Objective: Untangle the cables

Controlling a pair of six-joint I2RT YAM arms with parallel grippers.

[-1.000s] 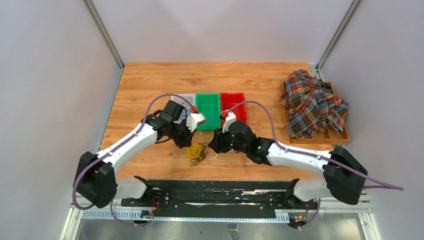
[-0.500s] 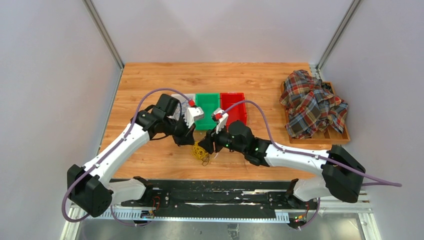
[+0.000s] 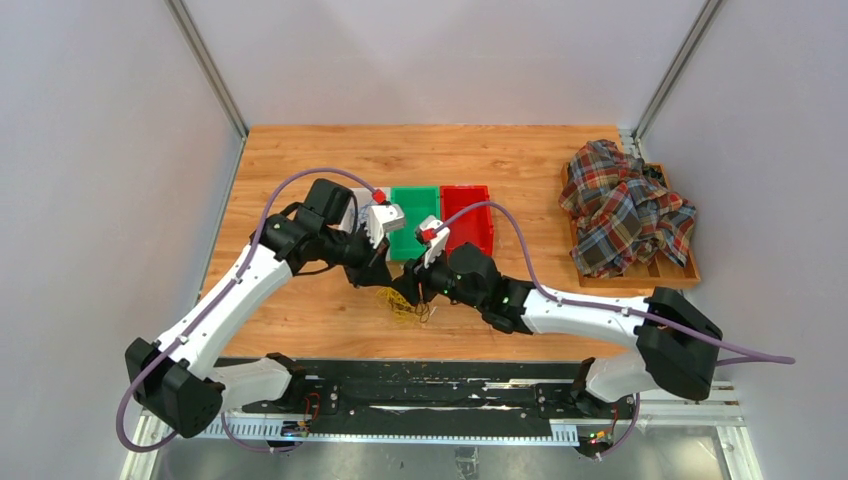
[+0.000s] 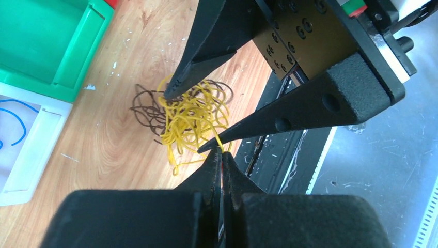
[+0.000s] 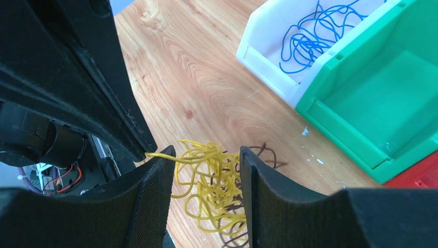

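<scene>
item 1: tangle of thin yellow and dark brown thread-like cables (image 4: pixel 193 116), hanging from the left gripper above the light wooden tabletop (image 3: pixel 300 160) near its front edge, in front of a row of bins and between the two arms. the brown loops are poking out at one side of the yellow mass.

item 2: left gripper (image 4: pixel 219 155), black, two pointed fingers pressing fully together and pinching a single yellow strand (image 5: pixel 160 154) that is running out from the tangle's edge.

item 3: right gripper (image 5: pixel 205 155), black, jaws standing partly apart and straddling the tangle, one fingertip on each side. yellow loops are lying between them, unclamped. one fingertip is sitting just beside the left gripper's tip.

item 4: white rectangular plastic bin (image 5: pixel 268 57), holding a loosely coiled thin blue cable (image 5: pixel 315 36).

item 5: green rectangular plastic bin (image 5: pixel 372 103), touching the white one.

item 6: red rectangular plastic bin (image 3: pixel 467 215), standing beside the green one.

item 7: red, blue and white plaid cloth (image 3: pixel 625 205), lying heaped over a slatted wooden tray (image 3: pixel 690 270) at the table's right edge, well apart from the cables.
</scene>
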